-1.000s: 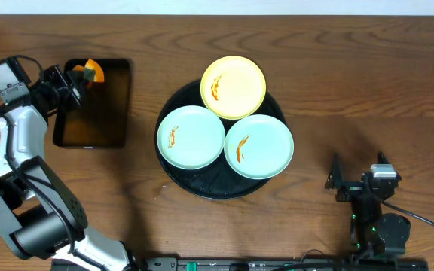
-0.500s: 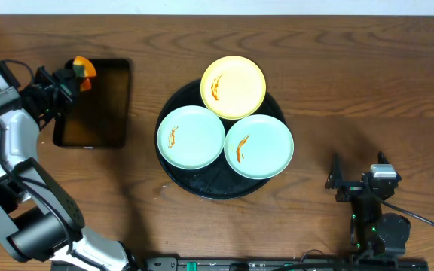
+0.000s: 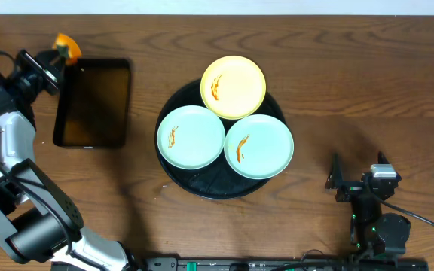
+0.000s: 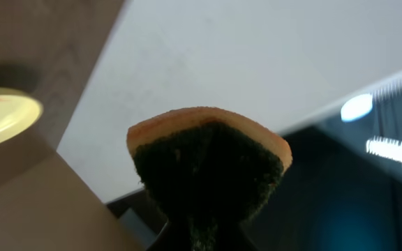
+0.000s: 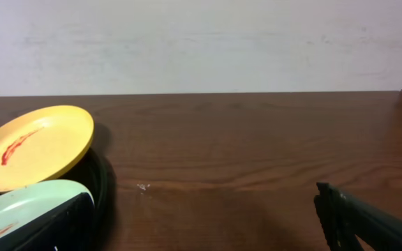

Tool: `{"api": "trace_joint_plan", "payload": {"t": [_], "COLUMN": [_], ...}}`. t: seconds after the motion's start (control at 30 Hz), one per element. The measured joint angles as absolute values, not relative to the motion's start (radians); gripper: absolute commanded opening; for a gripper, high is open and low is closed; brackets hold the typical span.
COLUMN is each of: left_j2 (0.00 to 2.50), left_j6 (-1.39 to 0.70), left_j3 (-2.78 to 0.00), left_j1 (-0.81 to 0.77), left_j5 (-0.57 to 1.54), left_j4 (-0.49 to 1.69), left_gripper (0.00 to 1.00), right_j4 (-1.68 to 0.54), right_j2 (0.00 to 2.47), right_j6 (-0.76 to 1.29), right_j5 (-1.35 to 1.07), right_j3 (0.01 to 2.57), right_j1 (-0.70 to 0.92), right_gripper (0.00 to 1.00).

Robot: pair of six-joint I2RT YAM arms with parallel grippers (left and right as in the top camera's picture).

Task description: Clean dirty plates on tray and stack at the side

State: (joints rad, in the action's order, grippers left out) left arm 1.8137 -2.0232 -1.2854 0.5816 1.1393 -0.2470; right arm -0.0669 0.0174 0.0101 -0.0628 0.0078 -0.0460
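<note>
Firmly, left end effector (image 3: 53, 56) pinches orange sponge (image 4: 208, 167), coarse green face.

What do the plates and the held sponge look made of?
The plates: likely plastic or melamine, smooth semi-gloss, uniformly pastel with thin rims. The sponge: orange foam layer backed by dark green fibrous scouring pad, matte and rough.

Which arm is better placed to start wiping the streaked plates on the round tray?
Left. The left gripper is shut on the sponge, beside the rectangular tray, left of the plates. The right gripper sits open and empty near the front edge of the table.
</note>
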Motion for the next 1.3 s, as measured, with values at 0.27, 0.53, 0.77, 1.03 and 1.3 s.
{"api": "trace_joint_plan", "payload": {"t": [0.27, 0.53, 0.77, 1.03, 1.3], "left_j2": [1.803, 1.811, 1.762, 1.72, 1.786], "left_j6": [-1.572, -1.133, -1.258, -0.96, -0.717], "left_j3": [-1.296, -1.274, -1.275, -1.291, -1.271], "left_j1": [0.572, 0.516, 0.522, 0.439, 0.397], "left_j5": [0.924, 0.561, 0.797, 0.564, 0.363], "left_j4": [0.076, 0.217, -0.316, 0.19, 0.215], "left_gripper": [0.07, 0.08, 0.08, 0.07, 0.07], "right_j4": [-0.067, -0.067, -0.067, -0.067, -0.067], "right_j2": [0.017, 0.017, 0.017, 0.017, 0.017], "right_j6": [0.01, 0.01, 0.01, 0.01, 0.01], "right_j5": [-0.063, -0.063, -0.063, -0.062, -0.063], "right_j3": [0.008, 0.008, 0.008, 0.008, 0.008], "right_j1": [-0.046, -0.046, -0.046, -0.046, -0.046], "right_gripper": [0.99, 0.99, 0.99, 0.99, 0.99]}}
